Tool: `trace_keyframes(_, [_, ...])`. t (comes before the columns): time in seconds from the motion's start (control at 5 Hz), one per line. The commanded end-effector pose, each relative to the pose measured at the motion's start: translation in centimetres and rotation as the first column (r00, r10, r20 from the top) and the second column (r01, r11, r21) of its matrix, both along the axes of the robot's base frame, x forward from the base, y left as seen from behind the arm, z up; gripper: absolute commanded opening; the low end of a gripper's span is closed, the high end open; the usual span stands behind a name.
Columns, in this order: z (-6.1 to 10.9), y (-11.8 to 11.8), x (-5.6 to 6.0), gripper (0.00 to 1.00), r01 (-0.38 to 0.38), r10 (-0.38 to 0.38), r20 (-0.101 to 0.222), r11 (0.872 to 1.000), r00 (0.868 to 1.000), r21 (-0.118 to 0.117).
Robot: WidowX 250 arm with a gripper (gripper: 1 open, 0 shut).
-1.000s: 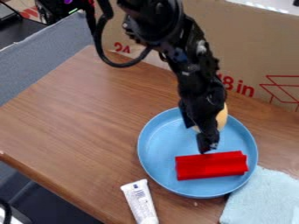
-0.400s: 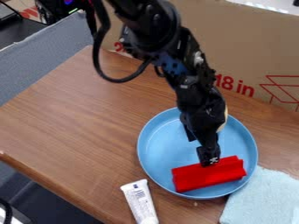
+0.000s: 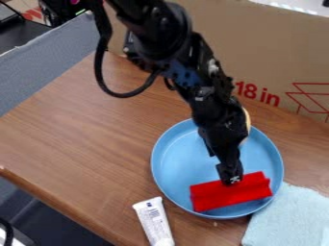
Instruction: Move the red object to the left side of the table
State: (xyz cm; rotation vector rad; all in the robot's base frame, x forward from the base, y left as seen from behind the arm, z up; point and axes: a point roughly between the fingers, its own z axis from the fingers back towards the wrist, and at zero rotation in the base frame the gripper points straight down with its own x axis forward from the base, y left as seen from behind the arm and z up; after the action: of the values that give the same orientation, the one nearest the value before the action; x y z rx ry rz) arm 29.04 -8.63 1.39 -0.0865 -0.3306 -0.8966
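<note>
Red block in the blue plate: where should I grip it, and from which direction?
Grip the red block across its narrow width near the middle, coming from above. It lies flat and long in the blue plate, whose raised rim blocks a side approach. The gripper is already overhead.

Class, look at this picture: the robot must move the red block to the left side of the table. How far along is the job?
Done: only a nudge, no lift yet; the red block lies in the blue plate at the right. In hand: the gripper, open, reaches down at the block's top edge, apparently about to grasp. Left: close on it, lift it and carry it across the table to the left.
</note>
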Motion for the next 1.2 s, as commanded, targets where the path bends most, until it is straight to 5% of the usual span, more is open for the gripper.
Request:
trace_keyframes(0.0, [1.2, -0.6, -0.2, 1.0, 0.011, -0.01, 0.042, 1.0, 0.999, -0.023])
trace_keyframes(0.2, [1.3, -1.9, -1.5, 1.0, 0.021, -0.02, 0.031, 0.999, 0.999, -0.035])
trace_keyframes(0.4, [0.9, -0.9, -1.2, 1.0, 0.024, -0.023, 0.022, 0.999, 0.999, -0.038])
trace_keyframes(0.6, [-1.2, -0.6, -1.2, 0.0, 0.022, -0.021, 0.034, 0.999, 0.999, -0.047])
trace_keyframes(1.0, [-0.7, -0.8, -0.8, 0.0, 0.012, -0.011, 0.017, 0.999, 1.0, -0.044])
